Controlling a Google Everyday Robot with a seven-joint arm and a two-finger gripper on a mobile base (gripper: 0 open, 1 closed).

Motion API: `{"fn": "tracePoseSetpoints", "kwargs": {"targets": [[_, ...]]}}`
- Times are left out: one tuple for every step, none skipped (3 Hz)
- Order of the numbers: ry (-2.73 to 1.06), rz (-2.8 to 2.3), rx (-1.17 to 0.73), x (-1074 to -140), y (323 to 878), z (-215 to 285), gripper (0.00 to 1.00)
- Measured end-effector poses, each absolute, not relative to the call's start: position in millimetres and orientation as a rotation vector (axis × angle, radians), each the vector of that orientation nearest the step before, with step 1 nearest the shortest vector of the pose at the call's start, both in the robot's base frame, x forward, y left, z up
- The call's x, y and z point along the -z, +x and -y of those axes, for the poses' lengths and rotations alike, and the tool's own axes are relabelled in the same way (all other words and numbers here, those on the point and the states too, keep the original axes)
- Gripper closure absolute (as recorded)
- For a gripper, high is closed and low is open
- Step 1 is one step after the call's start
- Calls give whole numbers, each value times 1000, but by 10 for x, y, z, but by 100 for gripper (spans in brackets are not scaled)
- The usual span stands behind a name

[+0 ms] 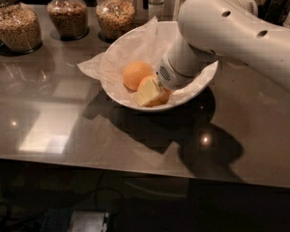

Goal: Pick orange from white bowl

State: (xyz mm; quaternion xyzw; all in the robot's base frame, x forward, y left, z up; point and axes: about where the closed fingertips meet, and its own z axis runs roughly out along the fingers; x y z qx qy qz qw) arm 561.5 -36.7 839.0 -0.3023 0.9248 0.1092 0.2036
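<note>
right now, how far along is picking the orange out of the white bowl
Done: the end effector is down inside the wide glossy white bowl. In hand: it sits against the nearer round orange fruit, beside a second one. Left: the lift; that fruit lies in the bowl, not raised.

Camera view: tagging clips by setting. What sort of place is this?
Likely a kitchen counter: glass jars of dry food, white bowl on a glossy countertop. The gripper sits in the bowl at the nearer orange.
</note>
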Motion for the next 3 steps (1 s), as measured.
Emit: {"fn": "tracePoseSetpoints", "kwargs": {"targets": [[-843,-2580,-305,-8390,5615,366,68],[-844,-2580,-306,-8414,5616,365,92],[-899,-2526,-428,-8554,5698,229,100]]}}
